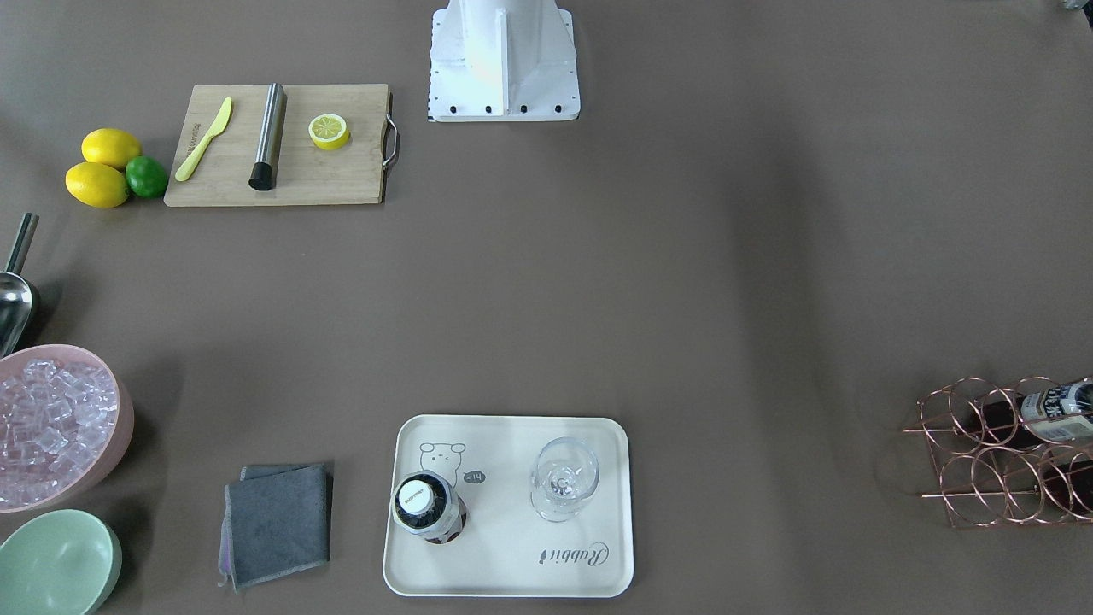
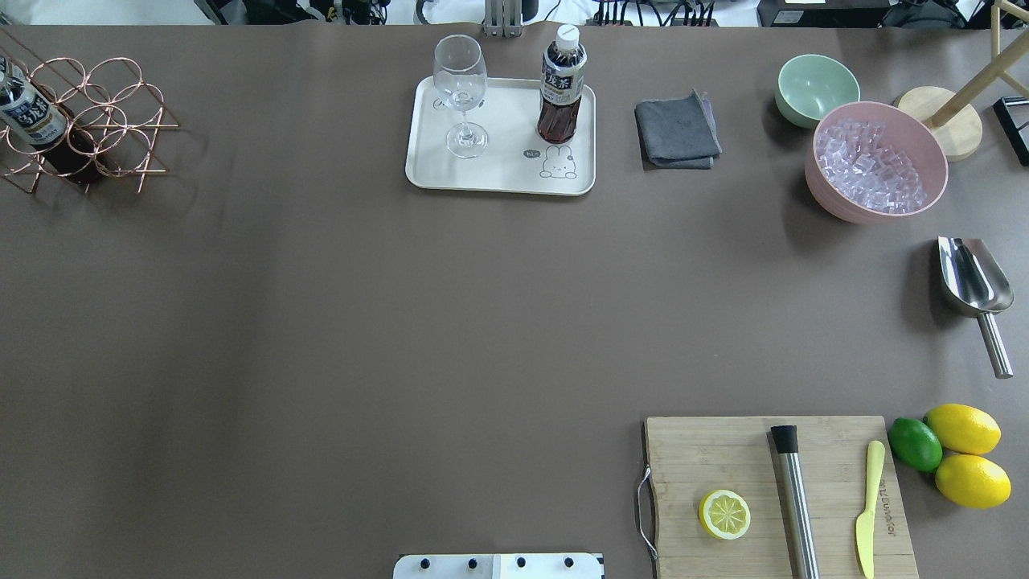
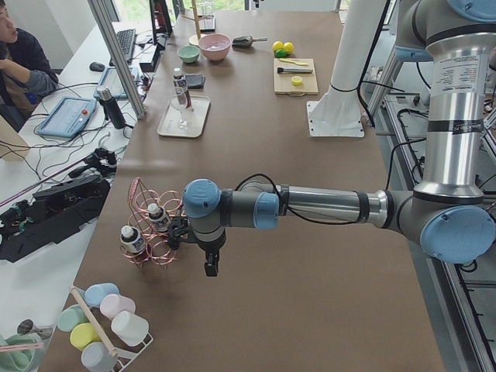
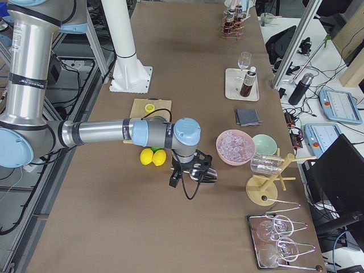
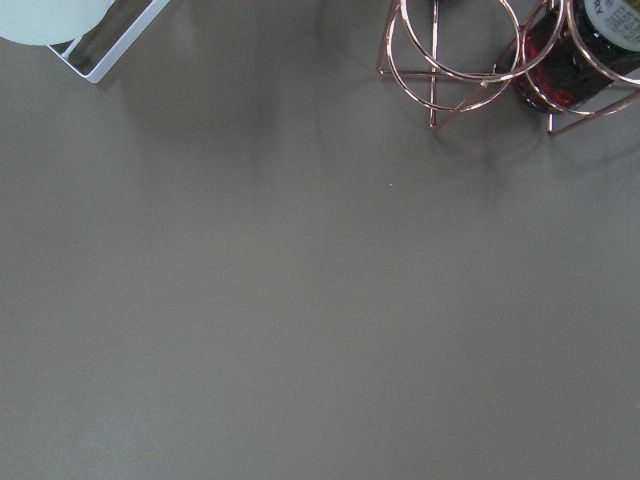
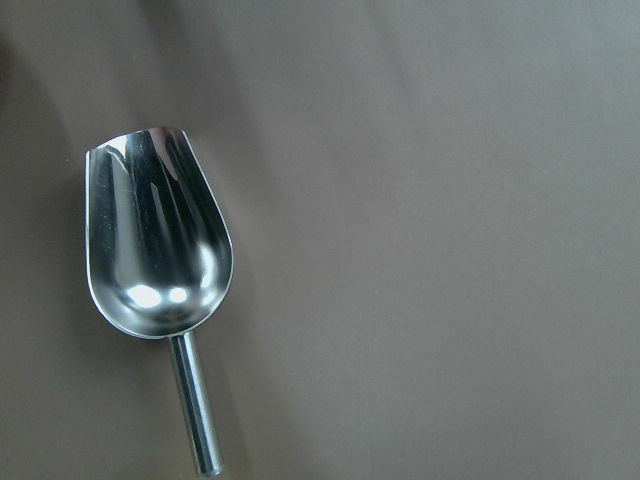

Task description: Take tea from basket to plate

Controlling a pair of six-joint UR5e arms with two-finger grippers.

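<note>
One tea bottle (image 2: 561, 92) stands upright on the cream plate (image 2: 498, 173), next to a wine glass (image 2: 460, 88). In the front view the bottle (image 1: 429, 506) stands on the plate (image 1: 512, 564) by the bear drawing. The copper wire basket (image 2: 88, 121) sits at the table's far left and holds more tea bottles (image 2: 28, 112). It shows at the top of the left wrist view (image 5: 470, 60). My left gripper (image 3: 211, 269) hangs over the table beside the basket (image 3: 151, 232). My right gripper (image 4: 173, 183) hangs over a metal scoop (image 6: 155, 240). I cannot tell whether either is open or shut.
A cutting board (image 2: 776, 494) with a lemon half, a steel tube and a yellow knife lies near right. Lemons and a lime (image 2: 949, 450) lie beside it. A pink bowl of ice (image 2: 876, 165), a mint bowl (image 2: 816, 84) and a grey cloth (image 2: 677, 129) sit far right.
</note>
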